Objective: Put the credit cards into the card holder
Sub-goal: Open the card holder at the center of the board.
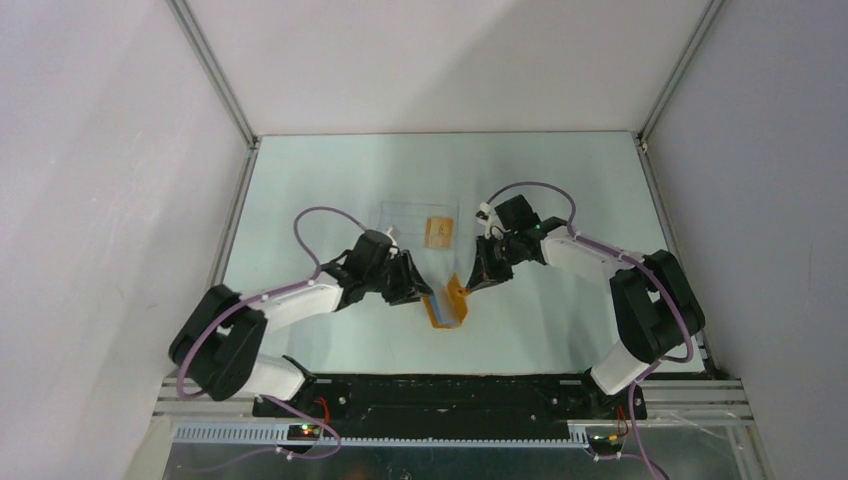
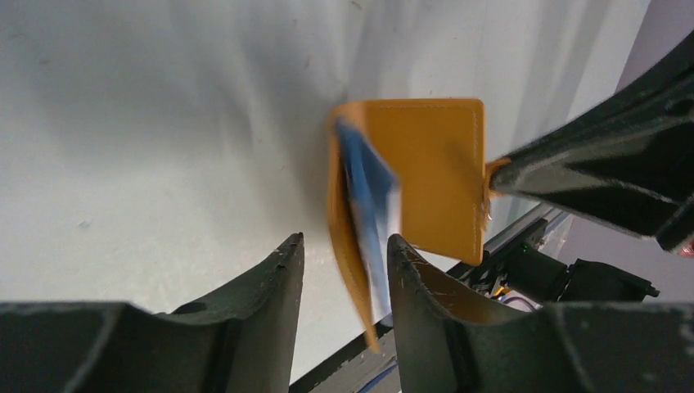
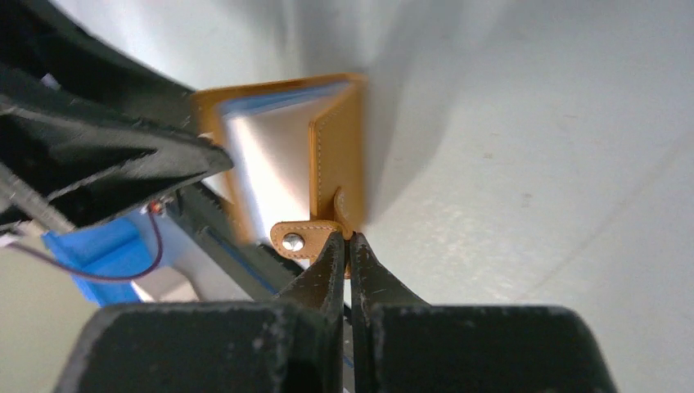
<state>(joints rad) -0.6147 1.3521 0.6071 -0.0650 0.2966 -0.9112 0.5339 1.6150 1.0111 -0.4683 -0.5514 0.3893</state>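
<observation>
- Midway across the table, between my left claw and my right claw, the wallet stands on edge, half open like a book; its fold points toward the far side of the table
- my right claw is clenched tight, with no gap between its tips; it pinches the small tab at the edge of one orange flap, just beside the silver stud
- my left claw is released, its two fingers parted; the other flap, with its blue panel, runs down into the gap between them
- that flap lies close against one of my left fingers and apart from the other; it is blurred in my left wrist view, so I cannot tell whether the near finger really touches it
- from above, both claws sit low over the table and meet the wallet from opposite sides, left and right
- beyond the wallet, toward the back wall, one small tan card lies flat; it seems to rest at the right end of a clear case, though the case is faint from above
- the card is well apart from both claws and from the wallet
</observation>
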